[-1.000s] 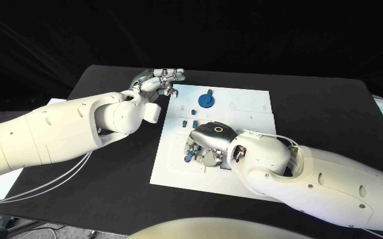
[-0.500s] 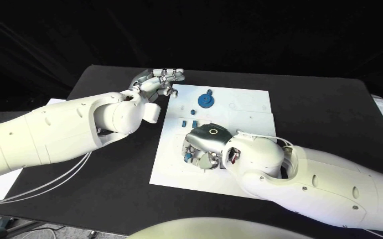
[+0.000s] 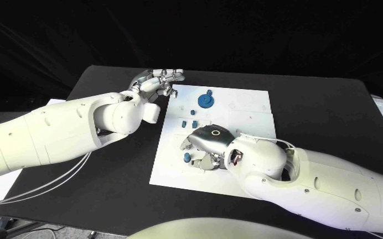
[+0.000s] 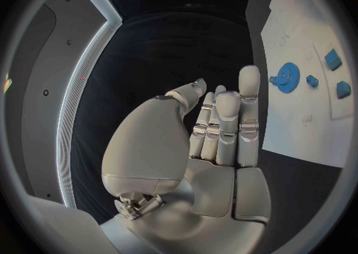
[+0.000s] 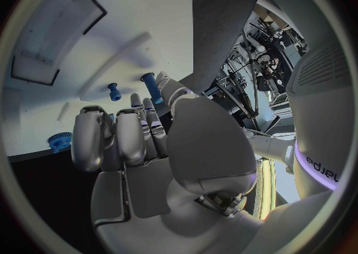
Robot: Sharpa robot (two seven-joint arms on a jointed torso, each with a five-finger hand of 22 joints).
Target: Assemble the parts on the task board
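The left hand (image 3: 158, 80), white-fingered with small metal joints on a glossy white arm, hovers at the far left corner of the task board (image 3: 247, 112), over the matte black worktop (image 3: 112, 84). The left wrist view (image 4: 216, 129) shows its fingers straight and side by side, the thumb folded near them, holding nothing. It lies as it did a second ago.

The task board is a flat white rectangular plate. Near its far edge rests a round blue gear (image 3: 206, 101) with a toothed rim and a small knob beside it. Nearer the robot than the gear lie small blocky blue pieces (image 3: 194, 123). Nearer still, at the board's left side just beside the right hand, a small blue peg (image 3: 186, 156) stands on the plate.

The right hand (image 3: 209, 142) is set low over the middle of the board, its rounded silver back up and its fingers curled down toward the plate. In the right wrist view (image 5: 142, 141) two short blue cylindrical pegs (image 5: 151, 87) show just past the fingertips; whether the hand grips any piece cannot be told. Against the frame a second earlier, this hand has crept toward the board's left side and slightly nearer the robot, and the blue parts beneath it are less hidden
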